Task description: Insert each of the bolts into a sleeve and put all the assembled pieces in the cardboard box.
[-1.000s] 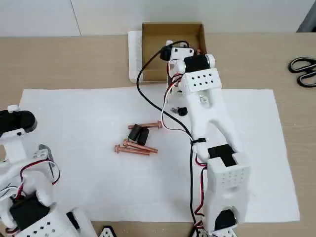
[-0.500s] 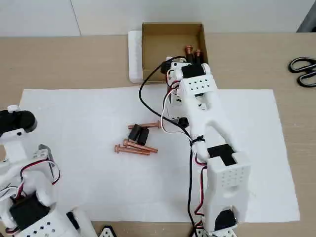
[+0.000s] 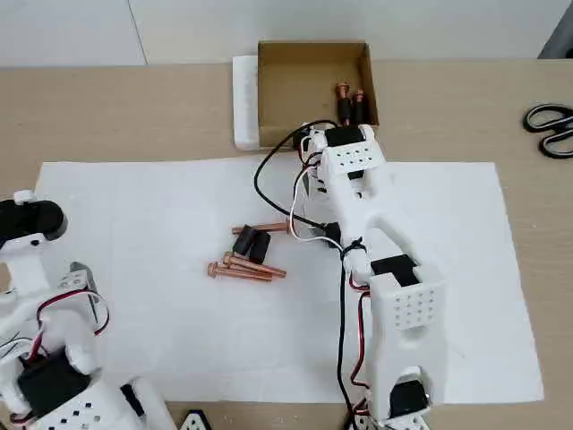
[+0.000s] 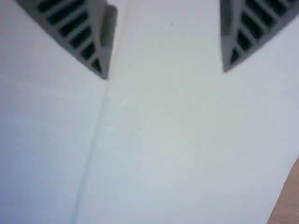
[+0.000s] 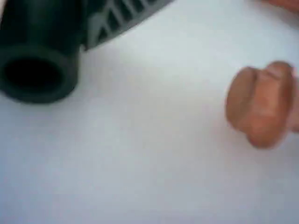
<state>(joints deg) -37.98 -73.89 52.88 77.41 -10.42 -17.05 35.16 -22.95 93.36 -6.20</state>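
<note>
**High view.** The cardboard box is standing at the far edge of the table. Two assembled pieces are lying side by side inside it, against its right wall. Three loose bolts and two dark sleeves are lying together on the paper sheet, to the left of the right arm. This arm is stretching from the near edge of the table toward the near wall of the box. The left arm is sitting at the near left corner. Scissors are lying on the bare table at the far right.

**Left wrist view.** The left gripper is hanging over the paper. Its two fingers are spread wide apart, with nothing between them.

**Right wrist view.** Part of the right gripper is showing just beside a dark sleeve, whose bore is facing the camera. A copper bolt head is lying apart from it on the paper. Whether this gripper is open, closed or gripping the sleeve cannot be told.
</note>
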